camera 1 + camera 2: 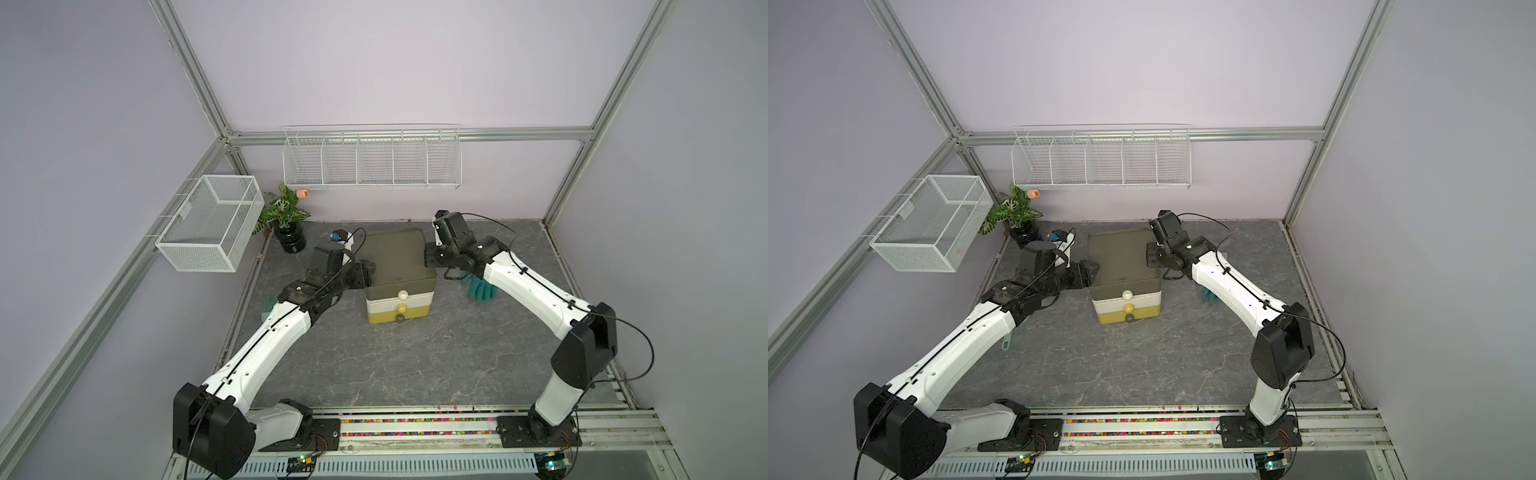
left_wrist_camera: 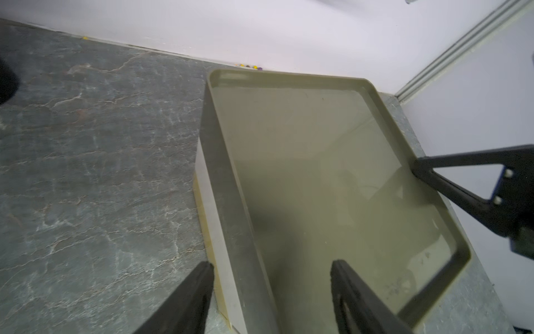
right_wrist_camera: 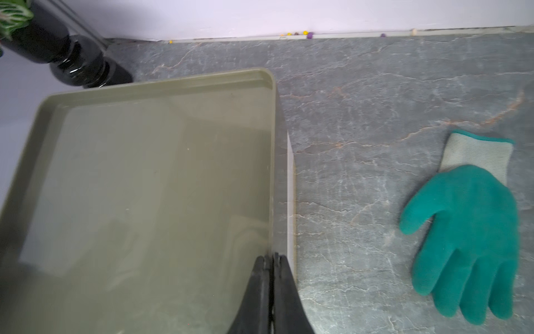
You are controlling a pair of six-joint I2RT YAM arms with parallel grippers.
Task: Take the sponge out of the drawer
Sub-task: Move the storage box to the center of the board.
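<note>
Fingers of my R gripper [image 3: 271, 258] are pressed together, tips on the right-side rim of the drawer unit [image 1: 399, 257], at its recessed olive top; can't tell if the lip is pinched. My L gripper [image 2: 273, 264] has its jaws apart, astride the opposite rim: one finger outside by the side wall, the other over the top; contact w/ either isn't clear.

The unit has 3 stacked drawers, all pushed in: olive drawer [image 1: 419, 290] w/ white knob [image 1: 402, 295], white drawer [image 1: 419, 301] w/ yellow knob [image 1: 401, 308], yellow drawer [image 1: 417, 314] w/ dark knob [image 1: 399, 318]. The sponge isn't visible in any view; drawer contents are hidden.

A green glove [image 3: 468, 240] lies flat on the stone-look tabletop [image 1: 395, 365] near the unit, on my R side. A black pot [image 1: 289, 239] in the back corner holds a leafy plant [image 1: 284, 210]. A white wire rack [image 1: 372, 160] w/ 5 compartments & a mesh basket [image 1: 210, 222] hang on the walls.
</note>
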